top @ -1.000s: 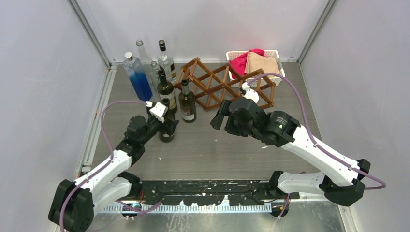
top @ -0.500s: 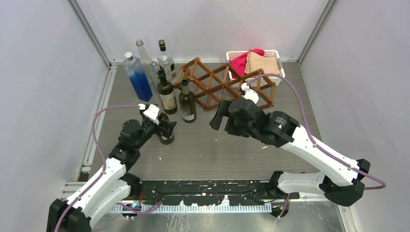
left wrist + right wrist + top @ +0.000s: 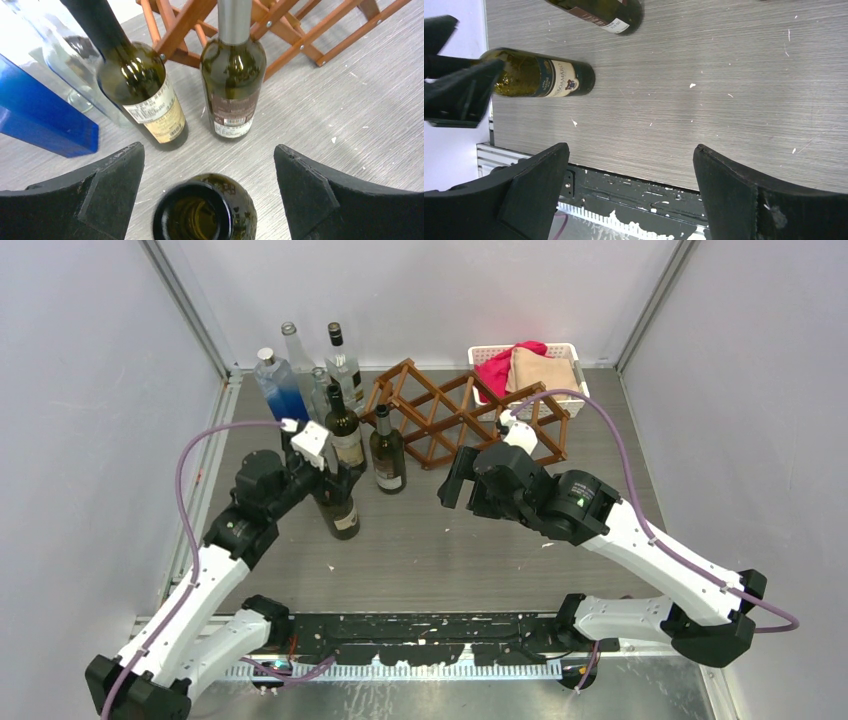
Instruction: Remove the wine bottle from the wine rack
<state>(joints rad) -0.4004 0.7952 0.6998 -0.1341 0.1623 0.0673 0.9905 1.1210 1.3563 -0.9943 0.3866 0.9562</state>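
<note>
The brown wooden wine rack (image 3: 452, 416) stands at the back middle with no bottle in its cells; its slats also show in the left wrist view (image 3: 280, 30). A dark green wine bottle (image 3: 341, 508) stands upright on the table in front of it. My left gripper (image 3: 328, 472) is open just above this bottle. In the left wrist view the bottle's open mouth (image 3: 197, 212) lies between and below the spread jaws of my left gripper (image 3: 208, 150), untouched. My right gripper (image 3: 452, 482) is open and empty over the table's middle. The right wrist view shows the bottle (image 3: 544, 78) far from my right gripper (image 3: 631, 147).
Two more dark wine bottles (image 3: 346, 432) (image 3: 387, 456) stand left of the rack, with a blue bottle (image 3: 281, 398) and clear bottles (image 3: 297, 358) behind them. A white basket (image 3: 572, 352) holding pink and tan cloths is at the back right. Grey walls close three sides.
My left gripper has lifted off the standing bottle's neck and drawn up and back to the left. The bottle stays upright on the table. The right arm has not moved.
</note>
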